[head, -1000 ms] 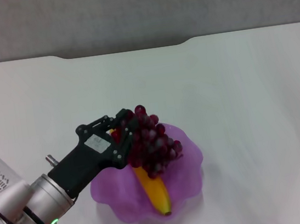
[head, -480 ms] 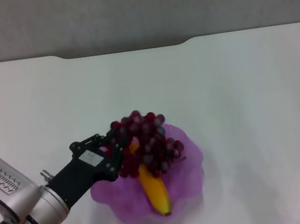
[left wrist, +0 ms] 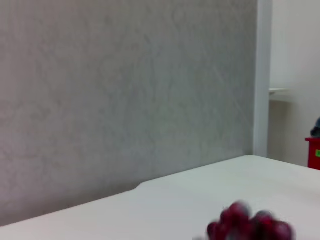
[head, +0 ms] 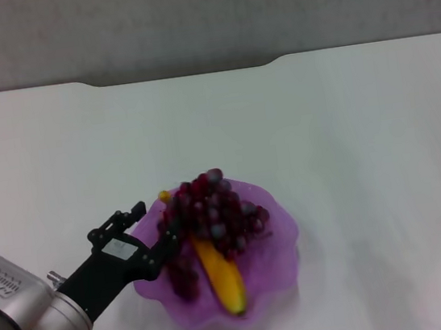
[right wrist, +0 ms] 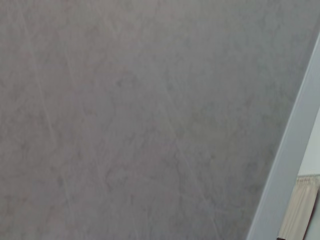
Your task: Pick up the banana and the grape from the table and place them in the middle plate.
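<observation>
The left gripper point(head: 160, 230) is located at the near-left rim of the middle plate point(head: 282, 234), low over the table point(head: 346, 132). Its fingers are seen parted, with no fruit clamped between them, though the near finger is partly lost against the grape point(head: 210, 211). The grape bunch is lying inside the plate, draped across the banana point(head: 217, 273), and a trailing strand point(head: 182, 277) of it is found beside the banana toward the gripper. The banana is lying in the plate with one end toward the near rim. In the left wrist view only the top of the bunch point(left wrist: 248, 226) is visible. The right gripper is not seen in any view.

Both fruits are judged to be placed. The main risk is judged to lie in the withdrawal: the fingertips are very close to the bunch, possibly touching it, and a stem could be snagged and the bunch dragged over the rim. The light plate could also be nudged or tipped if the rim is caught by the lower finger. A loose strand could roll off the banana.
</observation>
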